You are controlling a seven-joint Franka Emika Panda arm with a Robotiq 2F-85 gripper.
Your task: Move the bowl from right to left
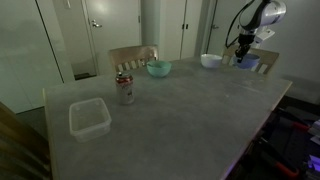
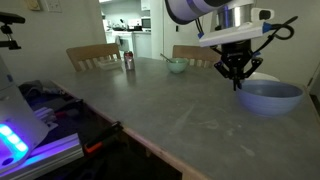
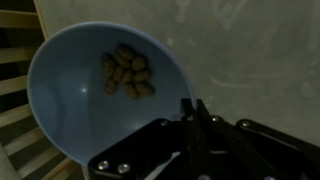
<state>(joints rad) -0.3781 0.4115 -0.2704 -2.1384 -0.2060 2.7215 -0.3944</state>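
L→R on the bench (image 1: 180, 115) in an exterior view: clear plastic tub (image 1: 88, 118) near-left, can (image 1: 124, 89) just beyond it, teal bowl (image 1: 159, 68) far mid, white bowl (image 1: 210, 60) far right, then the bowl (image 1: 260, 64), blue, over the far-right corner. It's held up off the bench, w/ small brownish bits (image 3: 126, 72) inside per wrist view. My gripper (image 2: 237, 82) hangs over the bowl's left rim, pointing down. Fingers (image 3: 186, 118) look narrow, drawn almost together. Tips are right at the rim, w/ the rim pinched btw them. Progress, my read: task under way, since the bowl's at the right end and already lifted. Left to do: w/o tipping the contents, carry left past the white + teal bowls, set down on the left side of the bench.
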